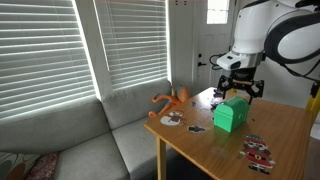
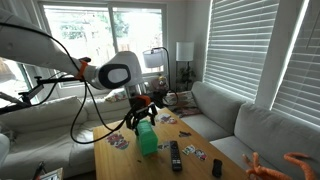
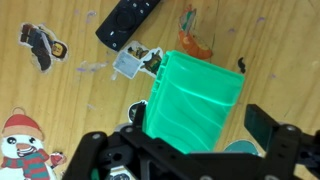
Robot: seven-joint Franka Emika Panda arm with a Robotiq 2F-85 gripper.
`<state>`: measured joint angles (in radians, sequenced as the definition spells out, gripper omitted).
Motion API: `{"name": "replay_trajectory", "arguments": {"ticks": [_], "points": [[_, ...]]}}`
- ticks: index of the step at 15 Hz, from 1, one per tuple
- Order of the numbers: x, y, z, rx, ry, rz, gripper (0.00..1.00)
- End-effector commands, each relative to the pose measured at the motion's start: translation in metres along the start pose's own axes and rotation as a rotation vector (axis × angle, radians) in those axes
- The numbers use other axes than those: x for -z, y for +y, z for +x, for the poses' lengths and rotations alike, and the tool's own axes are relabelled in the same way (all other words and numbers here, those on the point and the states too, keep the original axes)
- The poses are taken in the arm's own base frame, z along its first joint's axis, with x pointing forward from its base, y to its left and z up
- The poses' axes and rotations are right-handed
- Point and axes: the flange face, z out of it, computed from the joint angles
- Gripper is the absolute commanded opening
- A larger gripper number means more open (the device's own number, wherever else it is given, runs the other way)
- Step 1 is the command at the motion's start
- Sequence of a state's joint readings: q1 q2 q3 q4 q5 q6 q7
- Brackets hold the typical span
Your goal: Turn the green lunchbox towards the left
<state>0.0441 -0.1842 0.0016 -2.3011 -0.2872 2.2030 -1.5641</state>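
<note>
In the wrist view we find stickers along one long side of the box [image 3: 195,100], out to a snowman sticker [image 3: 25,145]. At its far end a small card [image 3: 135,62] sits just beside the corner, with a remote [image 3: 128,22] and an orange scrap [image 3: 195,45] close behind. The fingers [image 3: 268,130] stand wide, a gap on each side of the box. In an exterior view the toy [image 1: 172,100] lies well apart near the counter edge, and flat stickers [image 1: 258,150] lie toward the other end
</note>
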Motion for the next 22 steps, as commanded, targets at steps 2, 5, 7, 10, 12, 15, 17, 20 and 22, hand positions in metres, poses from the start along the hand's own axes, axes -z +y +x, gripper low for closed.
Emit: {"name": "replay_trajectory", "arguments": {"ticks": [2, 5, 7, 10, 12, 15, 17, 20, 22], "points": [[0.032, -0.015, -0.016, -0.198, 0.111, -0.014, 1.00], [0.051, -0.021, -0.024, -0.345, 0.175, 0.002, 1.00], [0.063, -0.024, -0.028, -0.446, 0.200, 0.021, 1.00], [0.076, -0.026, -0.036, -0.599, 0.227, 0.050, 1.00], [0.081, -0.026, -0.040, -0.701, 0.241, 0.063, 1.00], [0.086, -0.027, -0.044, -0.856, 0.258, 0.072, 1.00], [0.088, -0.027, -0.044, -0.960, 0.269, 0.081, 1.00], [0.091, -0.028, -0.045, -1.113, 0.281, 0.099, 1.00], [0.092, -0.028, -0.045, -1.215, 0.286, 0.112, 1.00]]}}
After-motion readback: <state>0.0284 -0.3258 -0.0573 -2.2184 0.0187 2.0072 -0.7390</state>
